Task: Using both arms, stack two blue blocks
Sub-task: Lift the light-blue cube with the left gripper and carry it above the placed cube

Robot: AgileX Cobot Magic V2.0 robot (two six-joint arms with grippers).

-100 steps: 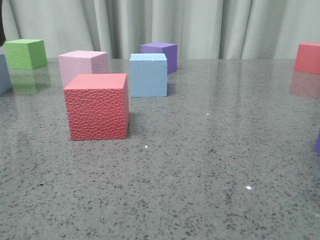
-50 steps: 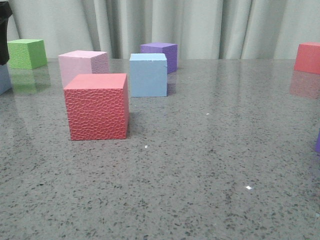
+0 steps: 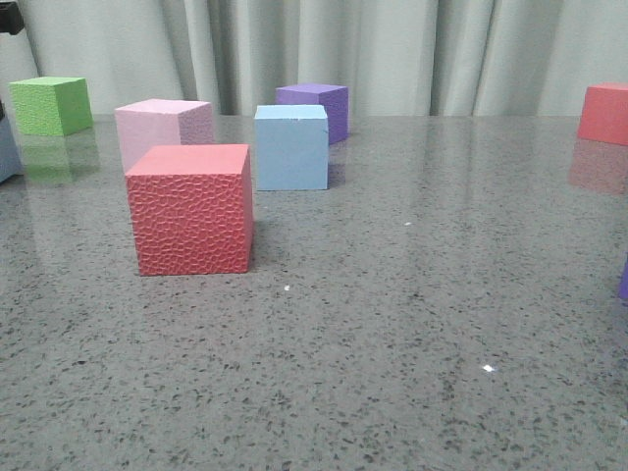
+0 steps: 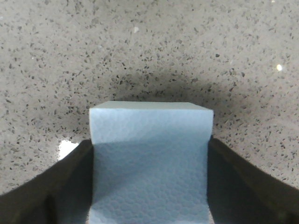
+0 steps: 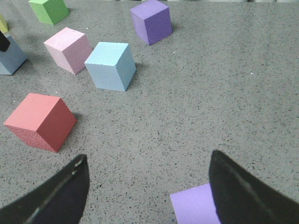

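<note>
One blue block [image 3: 291, 147] stands on the table behind the red cube; it also shows in the right wrist view [image 5: 111, 65]. The second blue block [image 4: 149, 135] sits between my left gripper's [image 4: 149, 156] black fingers, which touch both its sides, close over the table. That block is cut by the left edge of the front view [image 3: 6, 149], with part of the left arm [image 3: 9, 18] above it. In the right wrist view it is at the far left [image 5: 10, 57]. My right gripper [image 5: 147, 186] is open and empty above the table.
A textured red cube [image 3: 189, 209], a pink cube [image 3: 162, 126], a dark purple cube [image 3: 316, 106], a green cube [image 3: 49, 105] and another red cube [image 3: 603, 113] stand on the table. A light purple cube [image 5: 196, 205] lies by my right finger. A curtain hangs behind.
The black part of the left arm at the front view's left edge came further in, then rose to the top corner. The cubes have not visibly moved.
</note>
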